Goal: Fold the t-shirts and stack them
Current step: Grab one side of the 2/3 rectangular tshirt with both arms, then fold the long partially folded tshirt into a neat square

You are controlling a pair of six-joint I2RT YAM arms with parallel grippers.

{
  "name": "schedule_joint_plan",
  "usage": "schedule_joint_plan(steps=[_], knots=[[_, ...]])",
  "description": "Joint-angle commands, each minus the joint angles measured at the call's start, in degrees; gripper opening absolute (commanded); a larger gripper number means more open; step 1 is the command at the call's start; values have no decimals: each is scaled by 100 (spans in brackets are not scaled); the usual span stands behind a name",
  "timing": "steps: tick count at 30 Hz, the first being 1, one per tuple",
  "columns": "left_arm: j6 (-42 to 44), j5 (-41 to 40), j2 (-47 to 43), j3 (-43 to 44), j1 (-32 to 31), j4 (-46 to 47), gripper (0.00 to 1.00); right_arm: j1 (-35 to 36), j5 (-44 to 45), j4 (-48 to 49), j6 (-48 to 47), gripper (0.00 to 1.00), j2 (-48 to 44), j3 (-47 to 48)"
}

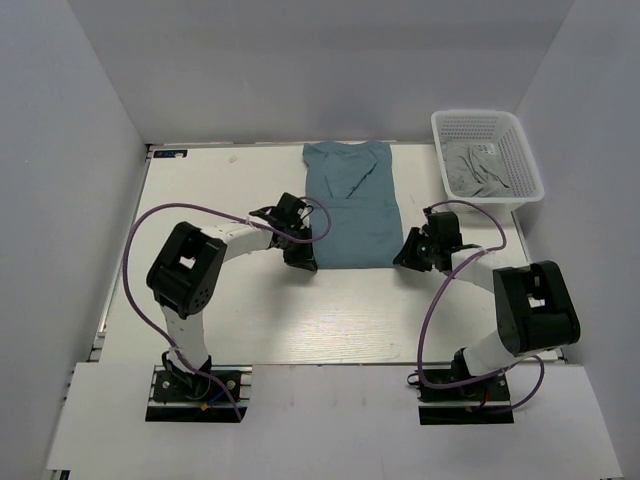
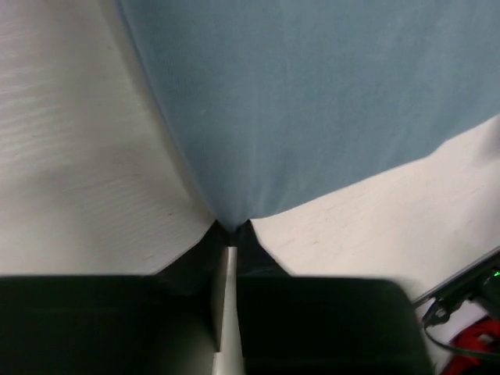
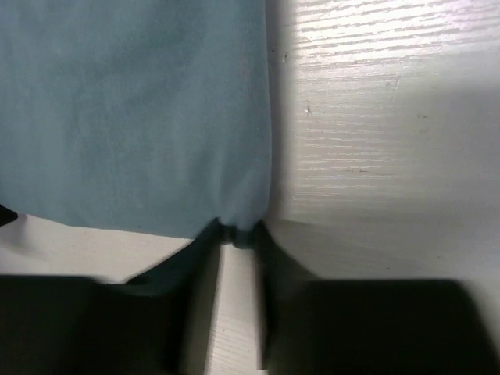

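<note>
A teal-blue t-shirt (image 1: 350, 210) lies flat on the table, its sleeves folded in so it forms a long narrow panel, collar at the far end. My left gripper (image 1: 303, 262) sits at the near left corner of the hem. In the left wrist view the black jaws of the gripper (image 2: 232, 229) pinch the tip of the cloth (image 2: 312, 101). My right gripper (image 1: 405, 258) sits at the near right corner. In the right wrist view that gripper (image 3: 237, 233) is shut on a small bunch of the shirt's corner (image 3: 133, 109).
A white mesh basket (image 1: 478, 114) stands at the back right of the table with grey-blue cloth (image 1: 475, 172) crumpled inside. White walls enclose the table on three sides. Purple cables loop beside both arms.
</note>
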Motion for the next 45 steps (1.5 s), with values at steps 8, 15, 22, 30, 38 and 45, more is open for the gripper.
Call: schedule_joint_plan(steps=[8, 15, 22, 30, 38, 45], knots=[[55, 220, -2, -111, -106, -246, 0, 16, -165, -704, -52, 0, -288, 130], [-58, 343, -1118, -875, -238, -931, 0, 43, -1103, -1767, -553, 0, -1062, -63], [134, 1143, -2769, -1227, -466, -1423, 0, 78, -2106, -2717, -1142, 0, -2362, -204], [-50, 1196, -4388, -1227, -581, -2214, 0, 61, -2933, -3832, -1547, 0, -3874, 262], [-111, 1012, -4960, -946, -581, -2619, 0, 52, -3056, -4177, -1512, 0, -4438, 877], [-112, 555, -4777, -780, -502, -2488, 0, 43, -2934, -3536, -1292, 0, -4070, 1088]])
